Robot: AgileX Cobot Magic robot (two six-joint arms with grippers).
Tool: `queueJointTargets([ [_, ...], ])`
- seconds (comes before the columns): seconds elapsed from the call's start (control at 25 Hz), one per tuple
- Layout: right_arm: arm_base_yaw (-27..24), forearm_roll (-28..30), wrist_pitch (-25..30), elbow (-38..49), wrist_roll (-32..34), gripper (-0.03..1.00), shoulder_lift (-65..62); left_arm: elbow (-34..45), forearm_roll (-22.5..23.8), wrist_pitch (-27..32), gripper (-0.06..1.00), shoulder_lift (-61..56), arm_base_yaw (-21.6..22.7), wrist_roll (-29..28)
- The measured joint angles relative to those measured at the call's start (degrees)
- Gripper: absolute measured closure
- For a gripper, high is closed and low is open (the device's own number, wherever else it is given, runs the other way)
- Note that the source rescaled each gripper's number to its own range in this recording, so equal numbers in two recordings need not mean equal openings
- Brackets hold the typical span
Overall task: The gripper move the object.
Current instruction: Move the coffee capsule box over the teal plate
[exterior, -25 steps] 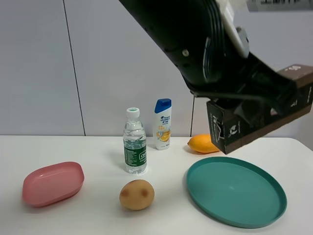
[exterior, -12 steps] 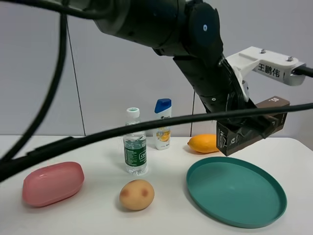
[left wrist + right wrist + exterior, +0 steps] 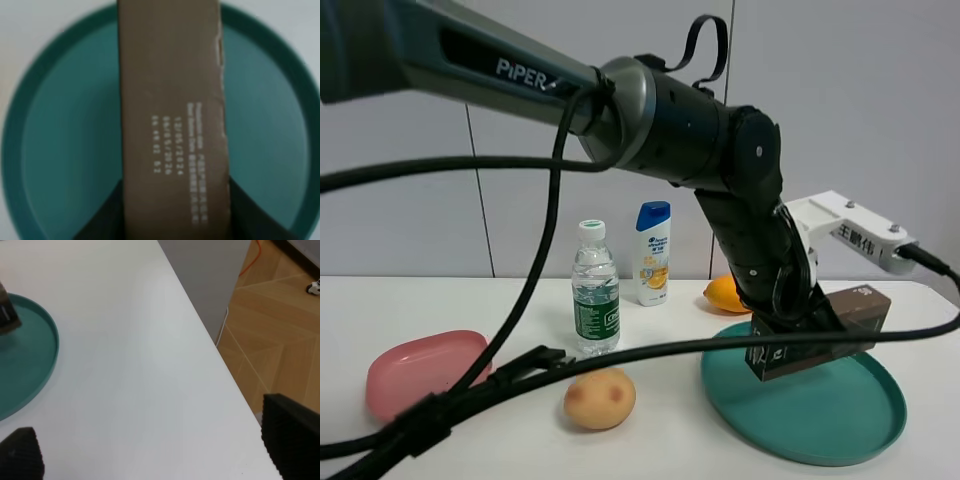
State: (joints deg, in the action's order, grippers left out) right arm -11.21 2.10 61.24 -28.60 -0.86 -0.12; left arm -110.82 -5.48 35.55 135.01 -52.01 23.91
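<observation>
Brown carton (image 3: 170,100) is gripped in the left hand (image 3: 798,330), over the teal plate (image 3: 840,425).

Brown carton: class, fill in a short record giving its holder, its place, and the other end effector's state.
object: long dark brown cardboard carton
held by: left end effector, shut on it
place: over round teal plastic plate; contact unclear
right end effector: open, empty, above white table
nearby: orange fruit behind the plate
</observation>
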Motion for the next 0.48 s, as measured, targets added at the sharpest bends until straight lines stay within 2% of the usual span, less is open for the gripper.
queueJointTargets([
  [0.48,0.00,0.00,0.00,0.00,0.00,-0.03,0.00,0.00,0.00,-1.55,0.93,3.71,0.36,0.17],
])
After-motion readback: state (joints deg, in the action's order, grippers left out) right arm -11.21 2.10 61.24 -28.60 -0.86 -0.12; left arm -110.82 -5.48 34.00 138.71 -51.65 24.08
